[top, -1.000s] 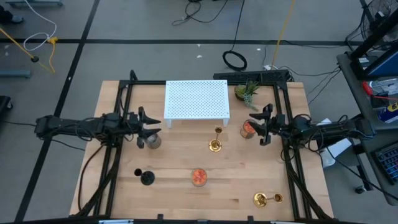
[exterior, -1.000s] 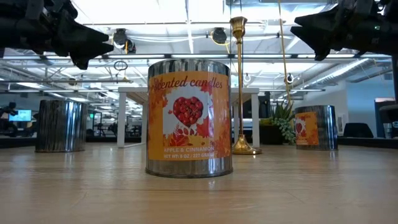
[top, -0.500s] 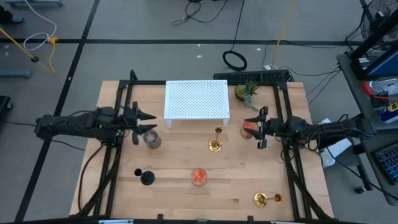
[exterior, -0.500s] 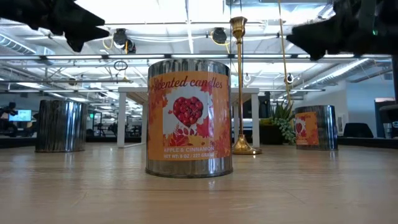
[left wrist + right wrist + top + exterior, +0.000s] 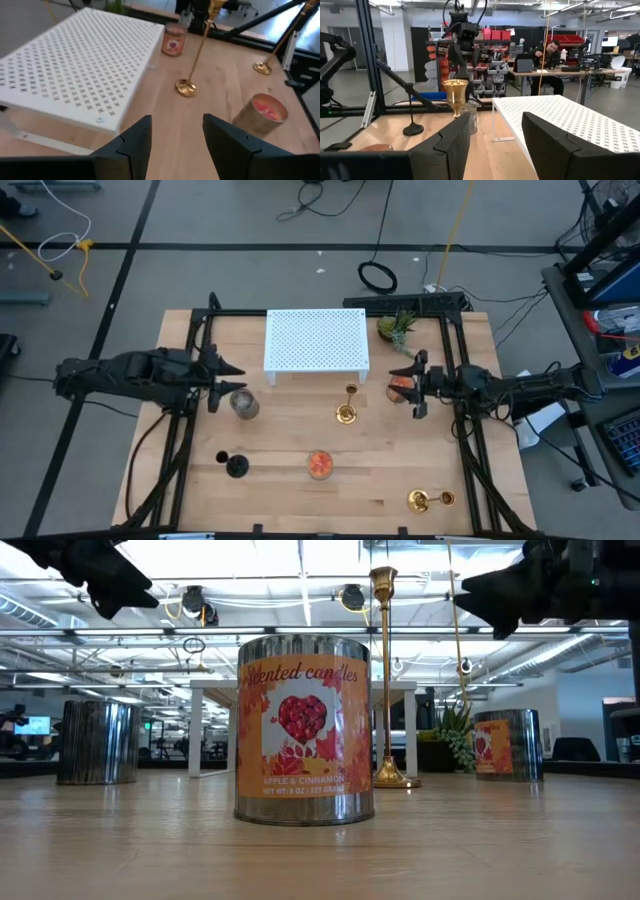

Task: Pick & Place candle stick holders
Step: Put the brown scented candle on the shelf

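Both end effectors are open and hold nothing. Your left end effector [image 5: 226, 378] hovers just beside the grey cup [image 5: 243, 404]; your right end effector [image 5: 412, 382] is over the orange cup [image 5: 399, 386]. Descend squarely, straddling each cup before closing.

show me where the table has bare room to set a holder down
Bare wood lies between the black holder and the centre orange candle, and along the near edge left of the nearer gold holder. It is crowded by the white stand, where the farther gold holder, grey cup and both grippers sit.
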